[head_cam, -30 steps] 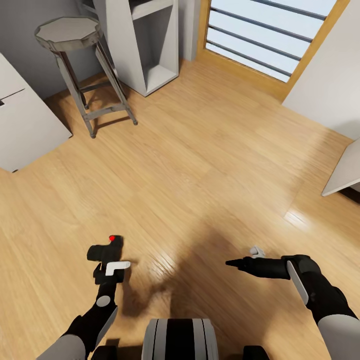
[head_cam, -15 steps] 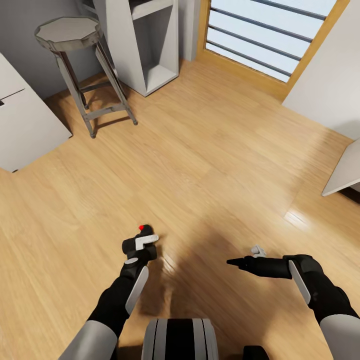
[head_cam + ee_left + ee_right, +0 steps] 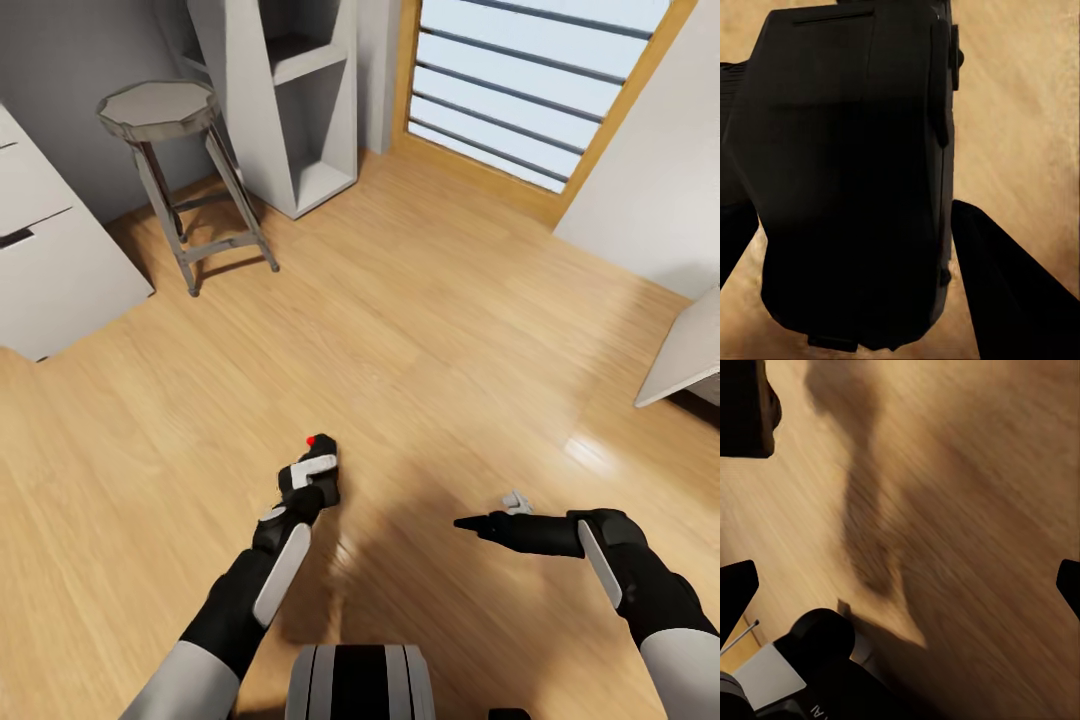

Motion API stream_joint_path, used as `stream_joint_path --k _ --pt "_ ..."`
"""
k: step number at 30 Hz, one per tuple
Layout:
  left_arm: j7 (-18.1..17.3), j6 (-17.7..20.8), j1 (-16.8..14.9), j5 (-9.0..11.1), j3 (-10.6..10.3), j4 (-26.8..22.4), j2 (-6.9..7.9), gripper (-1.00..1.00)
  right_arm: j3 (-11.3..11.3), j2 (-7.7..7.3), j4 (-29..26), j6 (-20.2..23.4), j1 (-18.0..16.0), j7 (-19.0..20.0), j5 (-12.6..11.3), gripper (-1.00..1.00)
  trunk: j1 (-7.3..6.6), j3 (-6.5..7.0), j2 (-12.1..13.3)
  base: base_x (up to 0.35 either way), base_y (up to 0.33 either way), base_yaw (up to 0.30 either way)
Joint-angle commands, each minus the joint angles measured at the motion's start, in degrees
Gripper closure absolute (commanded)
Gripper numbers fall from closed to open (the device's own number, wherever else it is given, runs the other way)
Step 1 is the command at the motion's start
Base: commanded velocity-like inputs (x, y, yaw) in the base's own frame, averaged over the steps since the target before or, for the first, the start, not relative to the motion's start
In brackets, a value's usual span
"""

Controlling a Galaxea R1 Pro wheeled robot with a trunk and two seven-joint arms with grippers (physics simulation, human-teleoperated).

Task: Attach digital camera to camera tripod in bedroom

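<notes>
Wood floor [image 3: 420, 300] stretches below; left tool [image 3: 312, 478] clamps the camera [image 3: 322, 462] for carrying, right tool [image 3: 470, 523] gapes idle.

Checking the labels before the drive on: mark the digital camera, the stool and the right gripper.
digital camera [image 3: 322, 468], head view, on its black body just below the red button.
stool [image 3: 160, 108], head view, on the middle of its grey seat.
right gripper [image 3: 487, 513], head view, midway between its fingertips.

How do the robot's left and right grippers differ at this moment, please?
The left gripper is shut on the digital camera; the right gripper holds nothing, its fingertips spread wide apart in the right wrist view. The left points forward, the right points sideways toward the left. Both hang above the wood floor.
</notes>
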Motion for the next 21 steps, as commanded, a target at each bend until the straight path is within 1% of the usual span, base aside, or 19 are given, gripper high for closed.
stream_joint_path --k 1,2,3,4,5,6,7,10,11,12,13,14,15,19,20,21 --pt "0.0 0.2 -0.1 2.1 -0.2 -1.1 0.0 1.0 0.0 0.0 0.0 0.3 0.0 0.0 -0.2 -1.0 -0.03 0.19 0.0 0.0 0.0 0.0" --pt "-1.2 0.1 -0.1 5.5 -0.5 -3.3 0.33 1.0 -0.1 -0.01 0.0 0.3 0.0 0.0 -0.2 -1.0 -0.05 0.41 0.0 0.0 0.0 0.0" --pt "-2.0 0.1 -0.1 7.1 -0.6 -4.4 0.64 1.0 -0.1 -0.01 0.0 0.3 0.0 0.0 -0.2 -1.0 -0.08 0.63 0.0 0.0 0.0 0.0" --pt "-4.0 0.0 -0.1 9.9 -0.7 -6.5 1.49 1.0 -0.1 0.0 0.0 0.3 0.0 0.0 -0.2 -1.0 -0.11 0.86 0.0 0.0 0.0 0.0" --pt "-5.1 0.0 -0.1 11.1 -0.8 -7.5 2.03 1.0 -0.1 0.01 0.0 0.3 0.0 0.0 -0.2 -1.0 -0.13 1.08 0.1 0.0 0.0 0.0" --pt "-7.5 0.0 -0.2 13.1 -0.9 -9.3 3.32 1.0 -0.1 0.01 0.0 0.3 0.0 0.0 -0.2 -1.0 -0.16 1.3 0.1 0.0 0.0 0.0" --pt "-9.8 0.1 -0.1 14.5 -0.9 -10.9 4.81 1.0 -0.1 0.01 0.0 0.3 0.0 0.0 -0.2 -1.0 -0.18 1.52 0.1 0.0 0.0 0.0" --pt "-12.8 0.4 -0.1 16.6 -0.9 -12.6 7.02 1.0 -0.1 0.02 -0.1 0.3 0.0 0.0 -0.2 -1.0 -0.26 2.19 0.1 0.0 0.0 0.0" --pt "-14.5 0.5 0.0 18.4 -1.0 -13.3 8.26 1.0 -0.1 0.0 -0.1 0.3 0.0 0.0 -0.2 -1.0 -0.29 2.41 0.1 0.0 0.0 0.0" --pt "-15.1 0.6 0.0 19.4 -1.0 -13.6 8.78 1.0 -0.1 -0.01 -0.1 0.3 0.0 0.0 -0.2 -1.0 -0.31 2.63 0.1 0.0 0.0 0.0" --pt "-16.1 0.8 0.0 22.0 -1.0 -13.9 9.68 1.0 -0.1 -0.02 -0.2 0.3 0.0 0.0 -0.2 -1.0 -0.34 2.85 0.2 0.0 0.0 0.0" --pt "-16.4 0.9 0.0 23.4 -1.0 -14.1 10.08 1.0 -0.1 -0.03 -0.2 0.3 0.0 0.0 -0.2 -1.0 -0.36 3.07 0.2 0.0 0.0 0.0" --pt "-16.9 1.0 0.0 26.1 -1.0 -14.2 10.81 1.0 -0.1 -0.04 -0.3 0.3 0.0 0.0 -0.2 -1.0 -0.39 3.29 0.2 0.0 0.0 0.0" --pt "-17.4 1.1 0.0 30.3 -1.0 -14.5 12.54 1.0 -0.1 -0.06 -0.4 0.3 0.0 0.0 -0.2 -1.0 -0.49 4.18 0.2 0.0 0.0 0.0" --pt "-17.6 1.1 0.0 31.7 -1.0 -14.6 13.64 1.0 -0.1 -0.06 -0.5 0.4 0.0 0.0 -0.2 -1.0 -0.52 4.4 0.3 0.0 0.0 0.0" --pt "-17.7 1.1 0.0 32.2 -1.0 -14.6 14.18 1.0 -0.1 -0.06 -0.5 0.4 0.0 0.0 -0.2 -1.0 -0.54 4.62 0.3 0.0 0.0 0.0"
